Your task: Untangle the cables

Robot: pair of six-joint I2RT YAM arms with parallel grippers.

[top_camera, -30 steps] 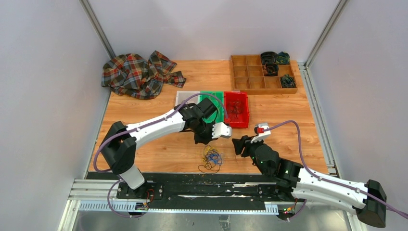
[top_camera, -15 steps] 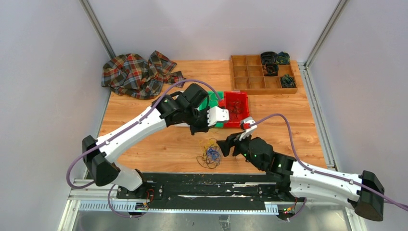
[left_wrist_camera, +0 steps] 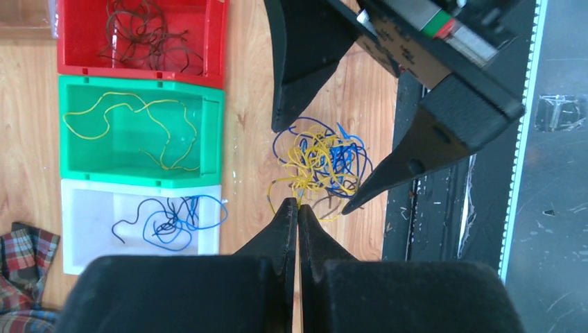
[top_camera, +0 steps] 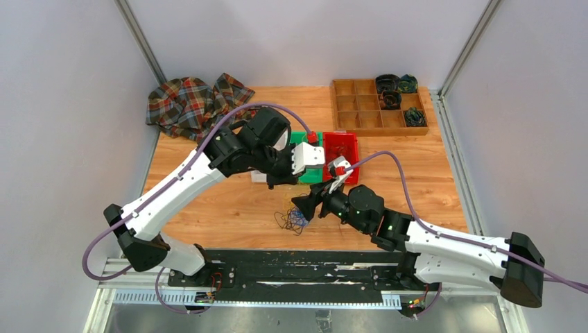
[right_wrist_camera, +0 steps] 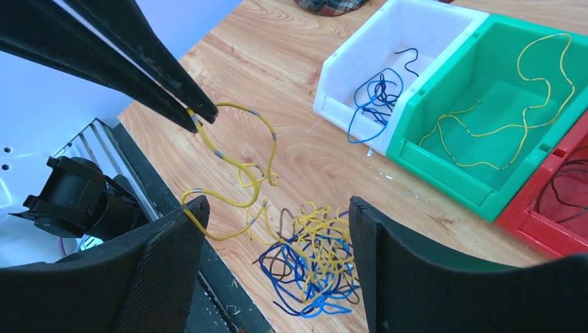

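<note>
**One yellow strand pinched, the knot waiting below**

Two thin black fingertips of the left gripper (right_wrist_camera: pixel 201 114) are pressed together on the end of a yellow strand (right_wrist_camera: pixel 243 166). From that pinch the strand curves down in loose bends to the tangle (right_wrist_camera: pixel 312 267). It is raised off the wood near the fingers and joins the heap at its lower end.

The right gripper (right_wrist_camera: pixel 276 208) has its jaws spread wide and holds nothing. They hang one to each side of the tangle, well above it. Whether either pad touches the raised strand cannot be told.

The tangle is a small heap of blue, yellow and dark wires looped through each other. It lies on the table (right_wrist_camera: pixel 277 55) near the front edge, between the two grippers.

Beyond it stand three bins side by side. The white bin (right_wrist_camera: pixel 333 83) holds a blue cable (right_wrist_camera: pixel 371 100), the green bin (right_wrist_camera: pixel 444 166) a yellow cable (right_wrist_camera: pixel 499 118), and the red bin (right_wrist_camera: pixel 548 236) a dark cable (right_wrist_camera: pixel 568 187). A plaid cloth (top_camera: pixel 194 107) lies at the far left corner.

The step in hand looks like drawing one yellow wire free, with sorting already under way. Next, the right jaws would need to close on or press down the bulk of the heap. The left could then pull up and away toward the green bin. Otherwise the whole knot is likely to ride up with the strand.
</note>
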